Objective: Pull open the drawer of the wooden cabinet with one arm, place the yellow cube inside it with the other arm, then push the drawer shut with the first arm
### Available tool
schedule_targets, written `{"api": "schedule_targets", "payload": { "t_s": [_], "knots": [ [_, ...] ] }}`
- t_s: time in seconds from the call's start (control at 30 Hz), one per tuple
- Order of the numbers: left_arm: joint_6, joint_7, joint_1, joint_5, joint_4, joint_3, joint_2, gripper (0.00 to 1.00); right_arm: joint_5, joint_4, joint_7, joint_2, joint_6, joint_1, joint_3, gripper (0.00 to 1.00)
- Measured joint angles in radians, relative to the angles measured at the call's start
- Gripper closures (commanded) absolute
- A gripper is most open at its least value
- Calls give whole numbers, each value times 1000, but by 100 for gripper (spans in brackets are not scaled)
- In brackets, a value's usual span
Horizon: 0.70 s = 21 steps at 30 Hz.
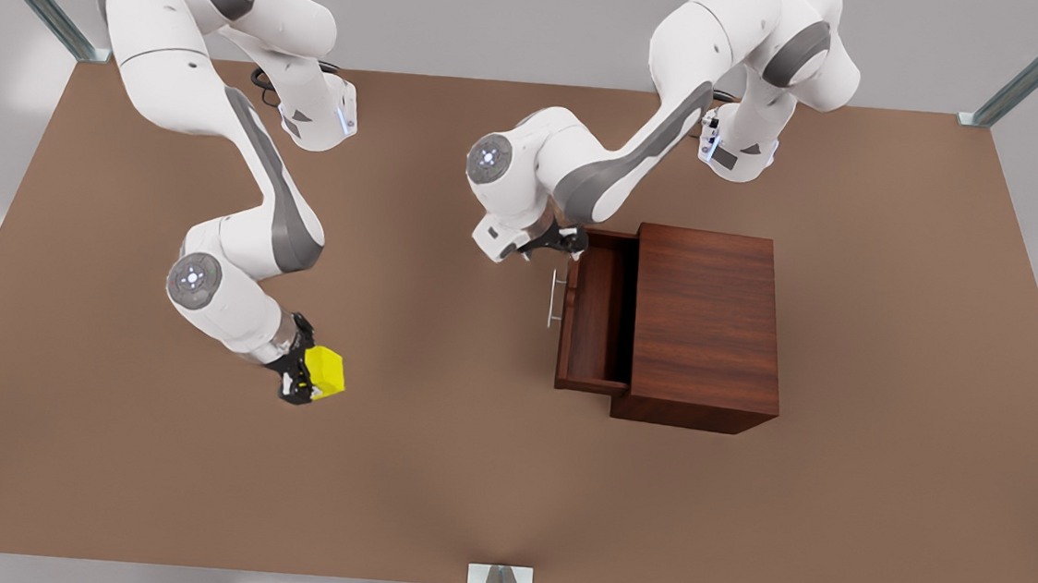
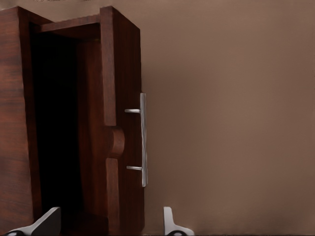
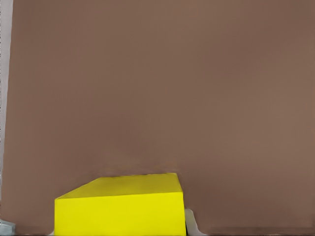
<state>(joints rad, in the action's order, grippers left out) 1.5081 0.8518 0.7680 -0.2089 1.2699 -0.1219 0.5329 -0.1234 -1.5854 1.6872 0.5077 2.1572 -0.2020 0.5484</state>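
Note:
The wooden cabinet [image 1: 706, 325] stands right of the table's middle in the front view. Its drawer [image 1: 593, 316] is pulled out toward the front view's left, and the silver bar handle [image 1: 557, 299] sits on the drawer front. My left gripper [image 1: 560, 239] hovers open by the drawer's far corner, apart from the handle [image 2: 143, 140]. Its fingertips [image 2: 170, 223] straddle the end of the drawer front [image 2: 123, 73]. At the front view's left, my right gripper [image 1: 301, 374] is shut on the yellow cube [image 1: 326, 371]. That cube [image 3: 120, 209] lies close under the right wrist camera.
The brown table [image 1: 468, 473] stretches between the cube and the cabinet with bare room. Metal frame posts [image 1: 1037, 68] stand at the back corners, and a small bracket [image 1: 500, 579] sits at the near edge. The drawer's inside [image 2: 54, 128] is dark.

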Motion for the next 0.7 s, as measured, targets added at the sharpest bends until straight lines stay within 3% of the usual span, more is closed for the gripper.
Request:
{"api": "schedule_targets", "payload": {
  "t_s": [0.17, 0.33, 0.7],
  "knots": [
    [-124, -84, -262, 41, 11, 3, -211, 0, -22, 15, 64, 0, -3, 21, 61, 42],
    [-168, -240, -540, 67, 13, 13, -232, 0, -76, 28, 173, 0, -4, 49, 101, 42],
    [-162, -524, -610, 70, 11, 12, -226, 0, -271, 119, 547, 14, -61, 229, 135, 42]
  ]
}}
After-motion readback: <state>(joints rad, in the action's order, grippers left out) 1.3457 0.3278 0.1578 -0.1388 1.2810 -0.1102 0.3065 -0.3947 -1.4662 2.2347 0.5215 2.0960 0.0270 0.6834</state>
